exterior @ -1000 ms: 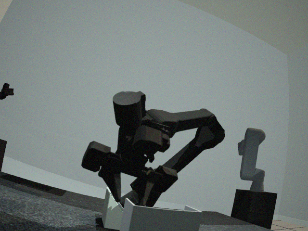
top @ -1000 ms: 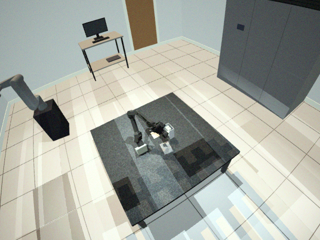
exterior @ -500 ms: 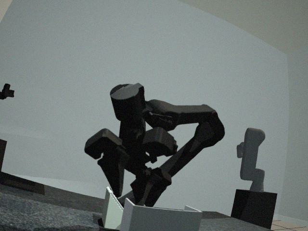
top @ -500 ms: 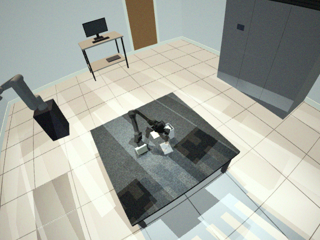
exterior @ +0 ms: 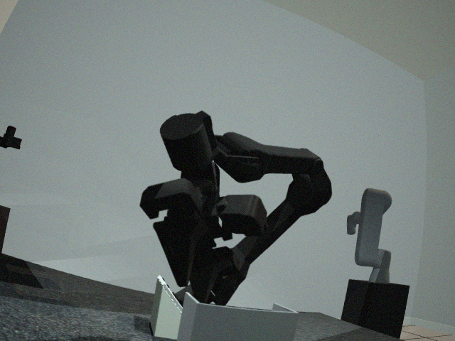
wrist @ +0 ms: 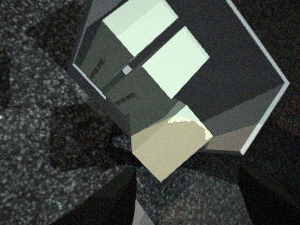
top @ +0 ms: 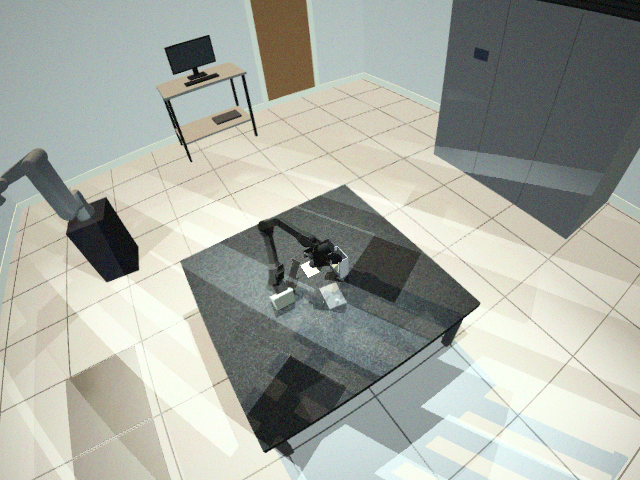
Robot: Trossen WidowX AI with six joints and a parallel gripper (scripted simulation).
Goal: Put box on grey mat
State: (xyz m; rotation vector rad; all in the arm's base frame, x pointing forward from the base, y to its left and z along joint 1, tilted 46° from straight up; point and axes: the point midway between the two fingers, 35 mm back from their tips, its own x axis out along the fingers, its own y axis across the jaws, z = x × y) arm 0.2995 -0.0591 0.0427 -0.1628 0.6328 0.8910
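The gripper (top: 330, 276) (exterior: 196, 293) (wrist: 187, 174), spread with nothing pinched, hangs just beside the nearest box (wrist: 171, 147), which seems to lie between the fingertips' lines.

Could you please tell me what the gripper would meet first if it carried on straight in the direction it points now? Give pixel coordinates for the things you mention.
Probably the nearest box (wrist: 171, 147), at the bin's (wrist: 265, 119) open side, just ahead of the gripper (wrist: 187, 174), though the wrist view leaves depth unclear.

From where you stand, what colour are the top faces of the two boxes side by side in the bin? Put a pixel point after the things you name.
Pale greenish white, on both boxes (wrist: 175, 63) (wrist: 141, 25); the wrist view shows it best.
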